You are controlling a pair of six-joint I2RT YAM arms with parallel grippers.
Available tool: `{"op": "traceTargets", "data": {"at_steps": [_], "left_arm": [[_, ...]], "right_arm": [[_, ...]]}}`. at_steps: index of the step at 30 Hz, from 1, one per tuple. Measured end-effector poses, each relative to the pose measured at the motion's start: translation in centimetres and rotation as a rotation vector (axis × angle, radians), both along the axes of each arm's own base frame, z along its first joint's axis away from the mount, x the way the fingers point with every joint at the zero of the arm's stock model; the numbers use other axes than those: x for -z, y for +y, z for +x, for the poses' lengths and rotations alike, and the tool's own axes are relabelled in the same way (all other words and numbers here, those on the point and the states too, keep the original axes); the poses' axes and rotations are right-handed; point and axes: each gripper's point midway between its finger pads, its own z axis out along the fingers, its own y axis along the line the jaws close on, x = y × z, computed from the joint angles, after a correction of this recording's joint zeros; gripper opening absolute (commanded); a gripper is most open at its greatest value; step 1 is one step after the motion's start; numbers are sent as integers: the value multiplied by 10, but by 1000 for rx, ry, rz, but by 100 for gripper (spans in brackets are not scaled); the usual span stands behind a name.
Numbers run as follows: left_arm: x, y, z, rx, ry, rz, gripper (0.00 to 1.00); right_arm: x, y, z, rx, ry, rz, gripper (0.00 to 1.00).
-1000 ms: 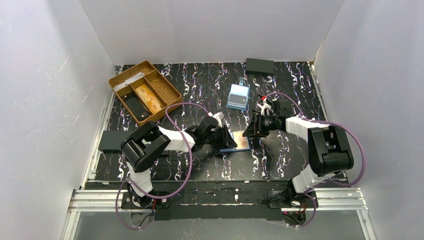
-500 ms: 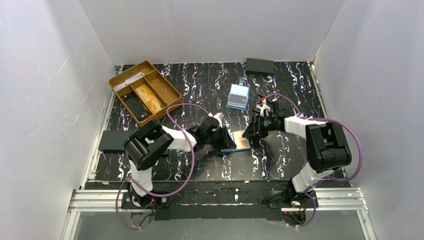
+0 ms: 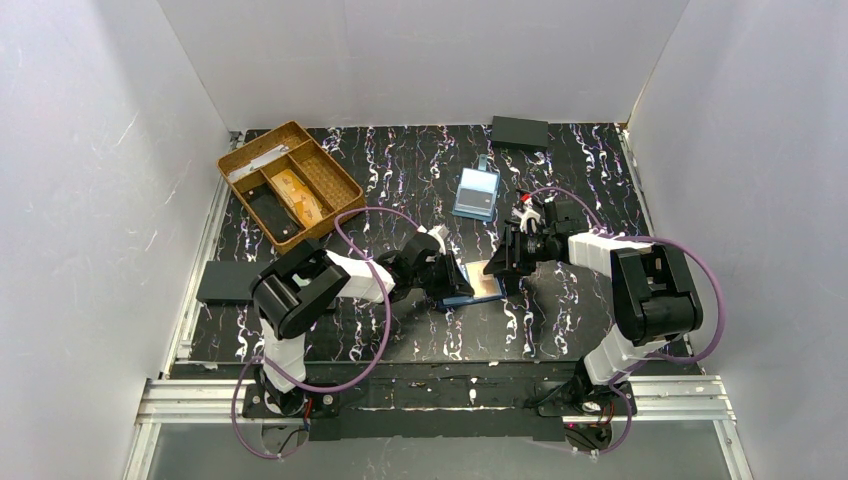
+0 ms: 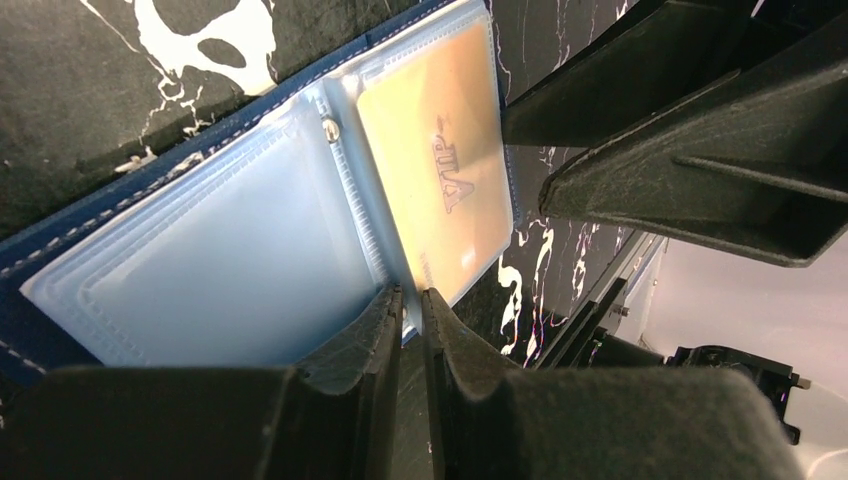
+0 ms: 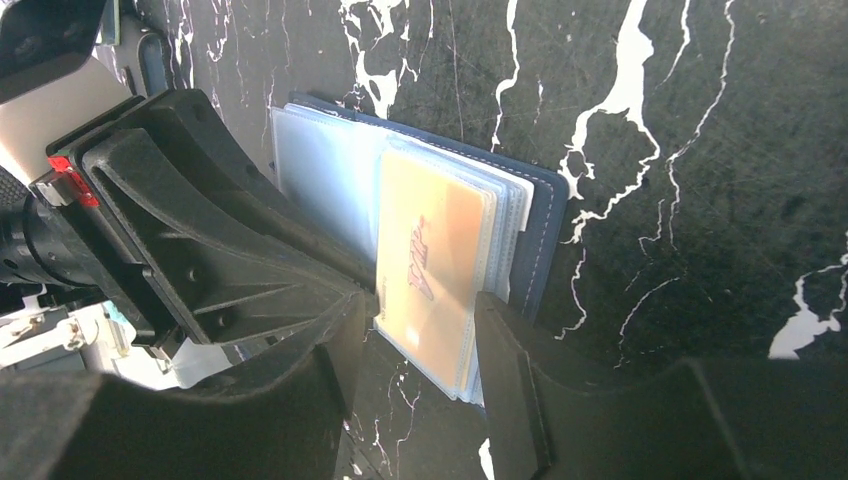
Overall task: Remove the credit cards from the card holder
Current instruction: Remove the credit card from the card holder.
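The navy card holder (image 3: 466, 290) lies open on the table between both arms, its light blue inner slots (image 4: 220, 250) facing up. An orange card (image 4: 450, 170) marked "VIP" sits in the right-hand slot; it also shows in the right wrist view (image 5: 430, 260) and the top view (image 3: 485, 285). My left gripper (image 4: 410, 305) is shut on the thin plastic sleeve edge at the holder's middle fold. My right gripper (image 5: 420, 320) is open, one finger on each side of the card-bearing sleeves at their near edge, over the holder's navy cover (image 5: 542, 230). No other cards show.
A wooden divided tray (image 3: 290, 185) stands at the back left. A light blue clear case (image 3: 476, 192) lies behind the holder. A black box (image 3: 519, 131) sits at the back edge and a flat black rectangle (image 3: 224, 282) at the left edge.
Both arms have shifted only slightly around the holder. The left gripper has closed on the sleeve and the right gripper stays open over the card side.
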Motion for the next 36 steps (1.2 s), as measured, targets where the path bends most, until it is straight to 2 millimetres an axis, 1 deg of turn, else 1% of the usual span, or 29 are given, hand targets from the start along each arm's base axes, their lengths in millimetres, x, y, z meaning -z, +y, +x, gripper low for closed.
{"op": "traceTargets", "data": {"at_steps": [11, 18, 24, 28, 31, 33, 36], "left_arm": [[0, -1, 0, 4, 5, -3, 13], [0, -3, 0, 9, 6, -9, 17], [-1, -4, 0, 6, 21, -22, 23], [-3, -3, 0, 2, 28, -27, 29], [-6, 1, -1, -5, 33, -29, 35], [-7, 5, -3, -10, 39, -29, 40], [-10, 11, -5, -20, 51, -38, 46]], "right_arm": [[-4, 15, -2, -39, -13, 43, 49], [-15, 28, -13, -75, 21, 128, 45], [-18, 31, -16, -81, 33, 160, 34], [-16, 30, -15, -78, 27, 150, 20], [-10, 26, -15, -73, 25, 112, 12], [-5, 22, -16, -71, 24, 82, 10], [-1, 19, -16, -75, 19, 47, 10]]}}
